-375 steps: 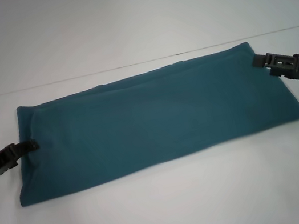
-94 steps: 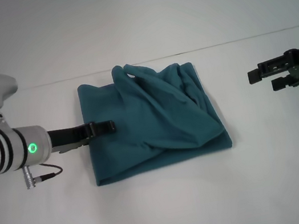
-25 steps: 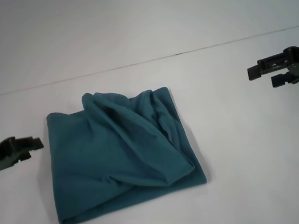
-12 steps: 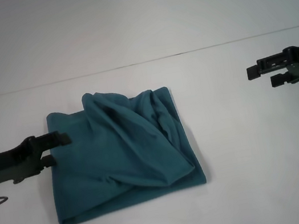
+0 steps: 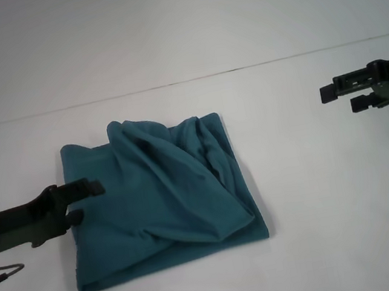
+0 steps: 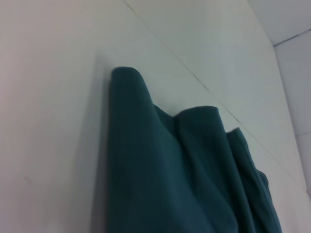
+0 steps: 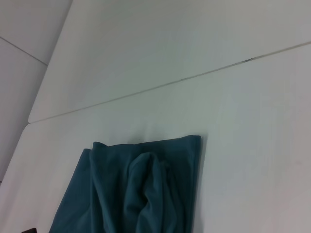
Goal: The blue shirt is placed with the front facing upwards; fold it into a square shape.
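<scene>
White tabletop (image 5: 329,227) fills the scene, crossed by a thin dark seam toward the back. On it, left of centre, lies the blue shirt (image 5: 158,197), already folded into a rough square with no lettering showing. Its top layer is not flat: thick ridges of loose cloth run diagonally from the far edge toward the near right corner, and the far left edge bulges up in a small hump.

Hovering above the shirt's left edge is the left gripper (image 5: 83,199), its two dark fingers widely parted, the upper one reaching over the cloth, the lower one at the hem. Nothing is clamped yet, as far as I can judge.

Well apart, on the far right, the right gripper (image 5: 340,97) hangs above the table with fingers parted, holding nothing.

Risks from here, as I judge them: a pinch on only the top layer could drag the fold open, and a sideways push could slide the whole bundle and deepen the wrinkles, spoiling the square.
</scene>
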### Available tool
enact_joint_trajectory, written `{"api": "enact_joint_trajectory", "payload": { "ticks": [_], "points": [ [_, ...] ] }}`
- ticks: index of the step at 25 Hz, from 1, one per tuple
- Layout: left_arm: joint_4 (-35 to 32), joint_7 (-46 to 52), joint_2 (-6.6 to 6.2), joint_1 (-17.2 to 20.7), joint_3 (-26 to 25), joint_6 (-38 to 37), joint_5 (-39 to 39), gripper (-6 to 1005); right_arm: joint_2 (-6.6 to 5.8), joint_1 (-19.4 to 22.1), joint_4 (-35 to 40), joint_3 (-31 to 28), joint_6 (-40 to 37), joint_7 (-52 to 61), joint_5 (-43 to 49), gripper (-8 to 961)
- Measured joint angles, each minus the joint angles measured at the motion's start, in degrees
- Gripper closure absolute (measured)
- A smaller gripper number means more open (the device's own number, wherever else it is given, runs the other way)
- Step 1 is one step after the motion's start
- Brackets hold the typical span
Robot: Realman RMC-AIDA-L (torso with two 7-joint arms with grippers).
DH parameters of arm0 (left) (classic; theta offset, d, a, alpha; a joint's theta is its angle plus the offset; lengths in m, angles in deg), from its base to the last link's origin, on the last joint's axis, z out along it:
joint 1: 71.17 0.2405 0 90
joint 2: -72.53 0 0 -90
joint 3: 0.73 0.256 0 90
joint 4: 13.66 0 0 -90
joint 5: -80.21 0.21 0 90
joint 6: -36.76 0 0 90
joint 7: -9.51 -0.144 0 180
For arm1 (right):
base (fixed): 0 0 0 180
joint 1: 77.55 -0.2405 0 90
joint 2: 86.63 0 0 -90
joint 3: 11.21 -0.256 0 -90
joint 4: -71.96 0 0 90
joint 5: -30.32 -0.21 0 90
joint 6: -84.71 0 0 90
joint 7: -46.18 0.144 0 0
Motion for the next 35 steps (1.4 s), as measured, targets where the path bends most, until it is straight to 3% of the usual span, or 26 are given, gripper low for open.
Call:
{"api": "enact_joint_trajectory", "payload": {
  "ticks": [11, 17, 20, 23, 24, 29, 35],
  "points": [
    [-4.11, 0.15, 0.05, 2.09, -1.79, -4.19, -2.63, 245, 0.57, -0.48, 0.22, 0.24, 0.1, -0.09, -0.09, 14],
    [0.35, -1.87, -0.01, 0.59, -0.98, -3.55, -2.5, 248, 0.73, -1.07, 0.22, 0.36, 0.03, -0.09, -0.09, 14],
    [-3.29, -2.4, 0.15, 1.6, -1.46, -4.65, -3.26, 248, 0.93, -1.64, 0.25, 0.56, 0.01, -0.09, -0.03, 14],
    [-8.65, -7.64, 0.64, 3.14, -1.49, -7.45, -4.77, 248, 1.22, -2.25, 0.34, 0.82, 0.1, -0.55, 0.08, 14],
    [-10.45, -16.2, 0.69, 3.65, -1.55, -10.93, -5.68, 248, 1.38, -2.55, 0.36, 0.93, 0.31, -1.21, 0.09, 14],
    [-10.69, -30.34, 0.59, 3.98, -1.6, -17.65, -5.06, 248, 2.43, -5.21, 0.82, 2.33, 1.79, -3.19, 0.38, 14],
    [-10.59, -28.57, 0.7, 5.39, -6.78, -18.56, -4.61, 248, 3.72, -12.16, 0.94, 7.94, 4.14, 0.54, 2.13, 14]
  ]
}}
